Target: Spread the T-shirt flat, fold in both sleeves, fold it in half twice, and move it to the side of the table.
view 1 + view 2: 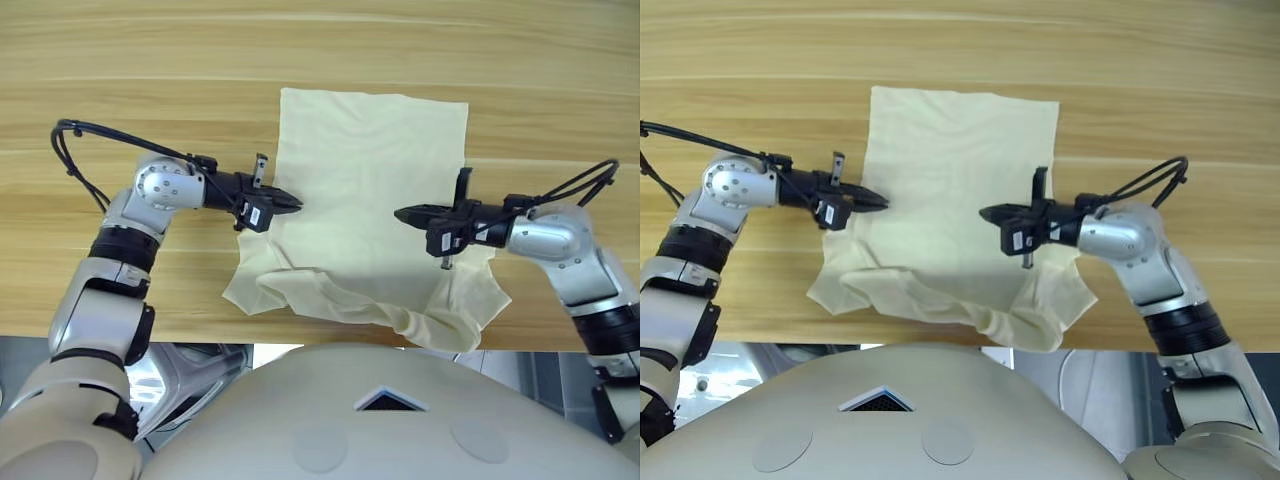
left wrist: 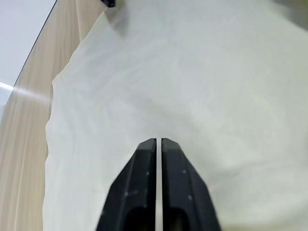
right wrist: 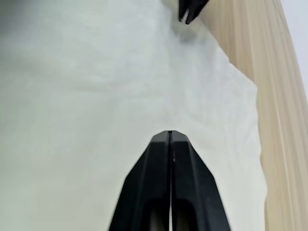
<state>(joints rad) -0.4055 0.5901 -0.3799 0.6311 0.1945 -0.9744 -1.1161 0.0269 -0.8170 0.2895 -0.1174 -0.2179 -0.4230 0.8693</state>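
Observation:
A pale yellow T-shirt (image 1: pixel 370 170) lies on the wooden table (image 1: pixel 120 60). Its far part is smooth and flat, while its near part is rumpled and bunched along the table's front edge. My left gripper (image 1: pixel 296 204) hovers over the shirt's left side, pointing inward, with its fingers (image 2: pixel 144 163) shut and nothing held. My right gripper (image 1: pixel 399 213) is over the shirt's right half, pointing toward the left one, and it is shut and empty too (image 3: pixel 169 133). A stretch of smooth cloth lies between the two tips.
Bare wood spreads to the left, the right and beyond the shirt. The front edge of the table (image 1: pixel 180 335) runs just under the bunched cloth, and a fold (image 1: pixel 440 335) droops slightly past it.

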